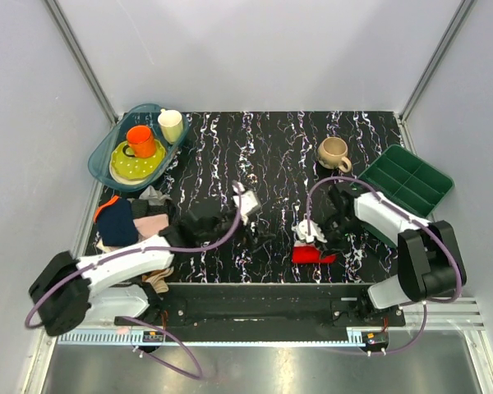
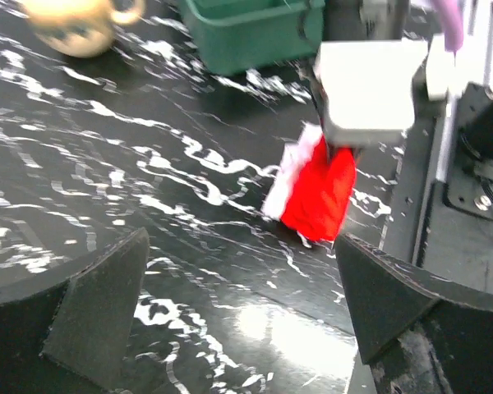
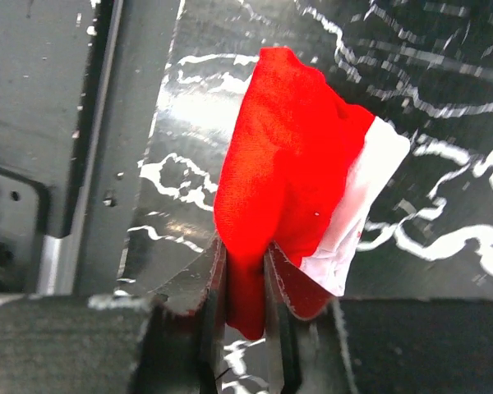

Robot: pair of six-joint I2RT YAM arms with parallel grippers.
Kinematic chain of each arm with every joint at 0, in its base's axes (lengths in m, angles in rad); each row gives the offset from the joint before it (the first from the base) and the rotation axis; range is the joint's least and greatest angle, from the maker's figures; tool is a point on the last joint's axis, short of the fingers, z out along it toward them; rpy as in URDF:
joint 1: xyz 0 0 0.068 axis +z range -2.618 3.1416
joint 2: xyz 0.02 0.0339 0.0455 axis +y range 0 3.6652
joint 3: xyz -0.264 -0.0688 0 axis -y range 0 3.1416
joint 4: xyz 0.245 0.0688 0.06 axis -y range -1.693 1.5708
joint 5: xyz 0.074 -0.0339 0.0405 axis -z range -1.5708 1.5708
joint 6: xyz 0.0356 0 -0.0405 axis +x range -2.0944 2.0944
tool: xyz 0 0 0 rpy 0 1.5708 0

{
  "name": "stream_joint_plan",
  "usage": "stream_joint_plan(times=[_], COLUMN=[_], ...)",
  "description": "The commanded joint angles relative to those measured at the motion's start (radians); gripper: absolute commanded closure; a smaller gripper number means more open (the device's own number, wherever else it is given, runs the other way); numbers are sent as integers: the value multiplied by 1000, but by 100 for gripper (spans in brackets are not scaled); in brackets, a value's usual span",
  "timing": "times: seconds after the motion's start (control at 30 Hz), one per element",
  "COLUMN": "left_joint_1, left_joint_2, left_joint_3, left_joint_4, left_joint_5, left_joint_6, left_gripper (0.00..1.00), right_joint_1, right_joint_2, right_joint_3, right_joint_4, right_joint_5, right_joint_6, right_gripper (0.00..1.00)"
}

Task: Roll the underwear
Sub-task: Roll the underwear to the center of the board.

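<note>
left fingers (image 2: 99,320): spread wide, arm extended | right fingers (image 3: 207,328): pinched shut, arm folded

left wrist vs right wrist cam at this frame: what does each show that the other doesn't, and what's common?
Left wrist only: the beige mug, the green tray, and the left gripper, jaws wide open with nothing between them.
Right wrist only: a close view of the right gripper's fingertips shut on a fold of the underwear, and the grey metal rail at the table's near edge.
Both: the red underwear with its white trim, bunched up on the black marbled table.
</note>
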Motion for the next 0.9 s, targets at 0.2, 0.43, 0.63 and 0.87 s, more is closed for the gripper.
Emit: stream_joint_plan(times=[0.2, 0.43, 0.63, 0.87], left_joint_1=[35, -112, -151, -157], left_joint_2=[-232, -211, 19, 171], left_joint_3=[-69, -127, -58, -9], left_joint_4=[-235, -256, -259, -181], left_joint_5=[36, -94, -160, -224], left_joint_6=[218, 371, 463, 526], left_gripper=[7, 12, 17, 20], right_joint_1=[352, 449, 447, 437], right_joint_2=[202, 270, 213, 164], right_joint_3=[160, 228, 133, 55], right_joint_4=[284, 416, 436, 473], right_joint_5=[75, 87, 85, 36], right_joint_6=[25, 4, -13, 16], right_gripper=[84, 84, 84, 85])
